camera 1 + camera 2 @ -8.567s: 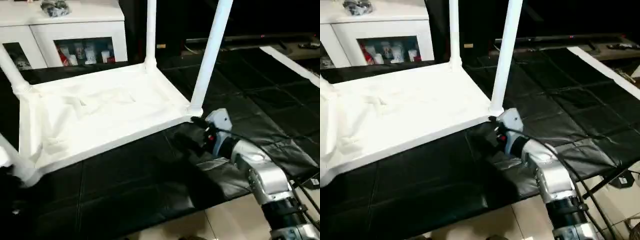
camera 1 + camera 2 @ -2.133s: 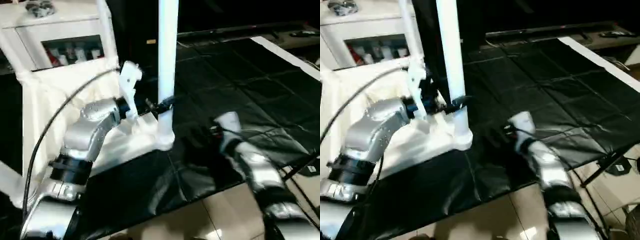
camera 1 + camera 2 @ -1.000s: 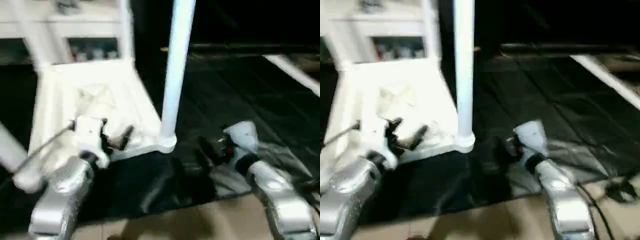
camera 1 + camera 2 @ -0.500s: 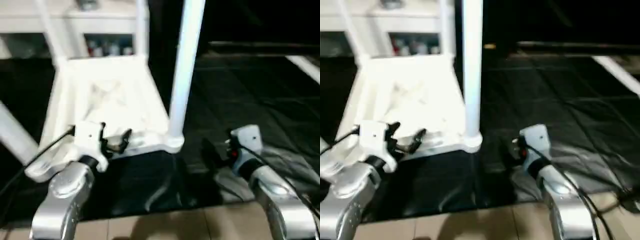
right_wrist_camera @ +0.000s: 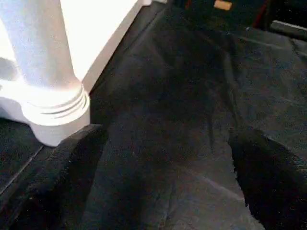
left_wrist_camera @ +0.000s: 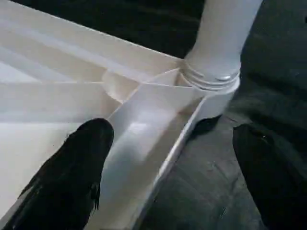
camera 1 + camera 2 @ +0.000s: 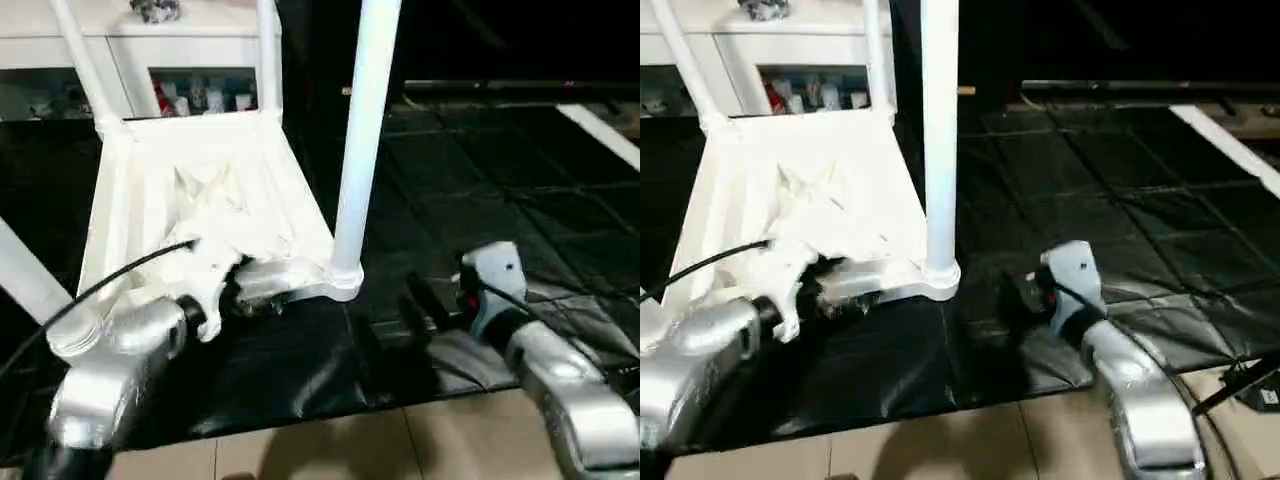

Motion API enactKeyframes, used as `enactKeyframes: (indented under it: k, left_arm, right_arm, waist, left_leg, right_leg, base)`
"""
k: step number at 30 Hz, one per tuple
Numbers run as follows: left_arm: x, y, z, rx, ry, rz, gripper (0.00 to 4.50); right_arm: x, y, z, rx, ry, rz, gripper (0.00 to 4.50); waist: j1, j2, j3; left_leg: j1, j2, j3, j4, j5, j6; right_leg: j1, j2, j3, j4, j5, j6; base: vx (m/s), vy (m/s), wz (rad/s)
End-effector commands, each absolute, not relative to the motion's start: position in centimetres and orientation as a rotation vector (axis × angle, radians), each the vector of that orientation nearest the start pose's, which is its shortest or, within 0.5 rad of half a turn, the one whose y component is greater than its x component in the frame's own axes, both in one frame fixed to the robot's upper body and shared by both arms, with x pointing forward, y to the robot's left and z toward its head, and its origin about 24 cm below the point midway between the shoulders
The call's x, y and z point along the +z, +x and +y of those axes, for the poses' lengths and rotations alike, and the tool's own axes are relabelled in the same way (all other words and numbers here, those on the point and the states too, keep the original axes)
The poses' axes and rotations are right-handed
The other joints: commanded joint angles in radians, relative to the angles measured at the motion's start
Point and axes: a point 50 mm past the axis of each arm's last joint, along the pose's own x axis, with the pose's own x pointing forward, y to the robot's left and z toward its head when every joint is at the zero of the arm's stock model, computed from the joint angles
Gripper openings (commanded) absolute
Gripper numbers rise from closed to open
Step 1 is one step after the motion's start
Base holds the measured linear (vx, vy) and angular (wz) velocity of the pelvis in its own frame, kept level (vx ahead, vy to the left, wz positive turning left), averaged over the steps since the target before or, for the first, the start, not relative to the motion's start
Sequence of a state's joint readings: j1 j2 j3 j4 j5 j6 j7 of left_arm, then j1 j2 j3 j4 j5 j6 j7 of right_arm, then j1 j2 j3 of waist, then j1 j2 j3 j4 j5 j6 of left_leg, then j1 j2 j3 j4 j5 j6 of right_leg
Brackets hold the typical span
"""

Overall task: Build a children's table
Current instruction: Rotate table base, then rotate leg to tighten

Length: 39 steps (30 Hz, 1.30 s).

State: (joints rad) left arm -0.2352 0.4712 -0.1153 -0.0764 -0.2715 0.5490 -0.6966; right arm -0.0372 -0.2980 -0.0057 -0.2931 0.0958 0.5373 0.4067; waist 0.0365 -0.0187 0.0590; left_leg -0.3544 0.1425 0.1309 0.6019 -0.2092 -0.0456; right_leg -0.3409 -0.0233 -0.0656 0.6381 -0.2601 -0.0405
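The white children's table lies upside down on a black mat, its ribbed underside up and its legs standing upright. The nearest leg is set in the front right corner socket. My left gripper is open at the table's near rim, just left of that corner. One finger is over the ribbed underside and the other is outside over the mat. My right gripper is open and empty, low over the mat to the right of the same socket.
A white cabinet with glass doors stands behind the table. The black mat stretches to the right, with a white strip along its far right side. Beige floor tiles lie along the mat's near edge.
The view has shifted. My left gripper has moved to straddle the table's near rim. The right gripper stays beside the corner leg.
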Motion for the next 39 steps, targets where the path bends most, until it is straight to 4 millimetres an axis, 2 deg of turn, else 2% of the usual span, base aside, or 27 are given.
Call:
enactKeyframes:
  k: [1,3,6,7,9,10,12,14,15,23,27,28,30,33,34,39]
  left_arm:
    - [7.8,27.9,16.3,-0.869,0.168,0.381,4.46]
    - [8.1,28.9,16.3,-0.91,0.225,0.401,4.46]
    - [8.1,30.1,16.1,-0.957,0.244,0.463,4.46]
    - [8.1,30.3,16.1,-0.964,0.243,0.474,4.46]
    - [8.0,30.6,16.0,-0.988,0.247,0.493,4.46]
    - [8.1,31.3,15.6,-1.033,0.254,0.505,4.46]
    - [8.2,31.7,15.4,-1.054,0.265,0.509,4.46]
    - [8.2,32.1,15.3,-1.064,0.282,0.515,4.29]
    - [8.2,32.4,15.2,-1.072,0.298,0.526,4.07]
    - [7.7,33.2,15.4,-1.145,0.384,0.617,3.55]
    - [7.4,33.9,15.6,-1.093,0.388,0.619,3.28]
    - [7.4,34.0,15.6,-1.092,0.387,0.619,3.24]
    - [7.4,34.2,15.6,-1.092,0.387,0.62,2.97]
    - [7.3,34.4,15.6,-1.094,0.387,0.623,2.84]
    - [7.3,34.5,15.5,-1.094,0.388,0.623,2.64]
    - [7.5,34.6,15.1,-1.123,0.346,0.602,2.22]
  right_arm:
    - [7.4,25.1,-17.7,0.428,-0.164,0.253,4.5]
    - [7.5,25.1,-17.8,0.442,-0.17,0.254,4.5]
    - [7.5,25.2,-17.9,0.441,-0.173,0.257,4.5]
    - [7.5,25.2,-17.9,0.441,-0.173,0.257,4.5]
    - [7.5,25.3,-17.9,0.443,-0.173,0.257,4.5]
    - [7.6,25.3,-17.9,0.444,-0.172,0.254,4.5]
    - [7.6,25.4,-17.8,0.446,-0.171,0.252,4.5]
    - [7.6,25.3,-17.8,0.448,-0.171,0.251,4.5]
    - [7.6,25.3,-17.7,0.453,-0.174,0.249,4.5]
    - [7.6,25.2,-17.5,0.475,-0.187,0.234,4.5]
    - [7.9,24.6,-16.8,0.596,-0.148,0.227,4.5]
    - [8.1,24.3,-16.7,0.636,-0.133,0.231,4.5]
    - [8.2,24.0,-16.6,0.679,-0.122,0.239,4.5]
    - [8.2,23.0,-16.7,0.787,-0.132,0.28,4.5]
    - [8.1,22.9,-16.9,0.801,-0.142,0.292,4.5]
    - [8.1,22.9,-17.4,0.798,-0.15,0.299,4.5]
  waist:
    - [0.003,0.01,-0.057]
    - [0.003,0.008,-0.055]
    - [0.003,0.009,-0.052]
    - [0.005,0.014,-0.054]
    - [0.004,0.012,-0.055]
    - [0.005,0.019,-0.057]
    - [0.006,0.015,-0.057]
    - [0.007,0.015,-0.057]
    - [0.007,0.016,-0.058]
    - [0.01,0.02,-0.06]
    - [0.011,0.021,-0.06]
    - [0.015,0.021,-0.06]
    - [0.019,0.022,-0.062]
    - [0.024,0.02,-0.06]
    - [0.027,0.021,-0.06]
    - [0.031,0.02,-0.059]
  left_leg:
    - [0.0,0.083,-0.027,-0.066,-0.008,0.063]
    - [-0.001,0.084,-0.025,-0.066,-0.021,0.07]
    - [0.002,0.086,-0.023,-0.069,-0.047,0.062]
    - [0.002,0.087,-0.024,-0.068,-0.047,0.056]
    - [0.002,0.09,-0.024,-0.068,-0.04,0.056]
    - [0.003,0.087,-0.024,-0.066,-0.037,0.055]
    - [0.0,0.089,-0.025,-0.067,-0.033,0.057]
    - [0.0,0.088,-0.024,-0.066,-0.032,0.06]
    - [-0.001,0.09,-0.024,-0.066,-0.026,0.062]
    - [0.001,0.093,-0.024,-0.065,-0.026,0.067]
    - [0.0,0.095,-0.025,-0.064,-0.04,0.072]
    - [-0.001,0.096,-0.025,-0.063,-0.038,0.083]
    - [0.0,0.099,-0.027,-0.063,-0.031,0.089]
    - [-0.001,0.099,-0.025,-0.063,-0.032,0.098]
    - [-0.001,0.099,-0.025,-0.062,-0.038,0.097]
    - [0.0,0.098,-0.025,-0.063,-0.055,0.082]
  right_leg:
    - [0.042,-0.129,0.076,-0.071,0.139,-0.174]
    - [0.043,-0.129,0.076,-0.074,0.121,-0.179]
    - [0.04,-0.129,0.076,-0.08,0.056,-0.181]
    - [0.041,-0.132,0.076,-0.078,0.055,-0.186]
    - [0.041,-0.133,0.076,-0.077,0.073,-0.195]
    - [0.041,-0.133,0.076,-0.076,0.083,-0.199]
    - [0.045,-0.136,0.077,-0.076,0.098,-0.207]
    - [0.046,-0.136,0.077,-0.077,0.108,-0.209]
    - [0.047,-0.137,0.076,-0.075,0.124,-0.213]
    - [0.049,-0.142,0.076,-0.072,0.147,-0.224]
    - [0.051,-0.142,0.075,-0.074,0.13,-0.232]
    - [0.052,-0.143,0.076,-0.074,0.141,-0.233]
    - [0.051,-0.145,0.075,-0.071,0.156,-0.236]
    - [0.051,-0.144,0.075,-0.073,0.158,-0.234]
    - [0.051,-0.145,0.076,-0.075,0.15,-0.231]
    - [0.05,-0.146,0.075,-0.08,0.093,-0.233]
  base:
    - [0.0,0.0,0.0]
    - [0.0,0.0,0.0]
    - [0.0,0.0,0.0]
    - [0.0,0.0,0.0]
    - [0.0,0.0,0.0]
    - [0.0,0.0,0.0]
    - [0.0,0.0,0.0]
    - [0.0,0.0,0.0]
    - [0.0,0.0,0.0]
    - [0.0,0.0,0.0]
    - [0.0,0.0,0.0]
    - [0.0,0.0,0.0]
    - [0.0,0.0,0.0]
    - [0.0,0.0,0.0]
    - [0.0,0.0,0.0]
    - [0.0,0.0,0.0]
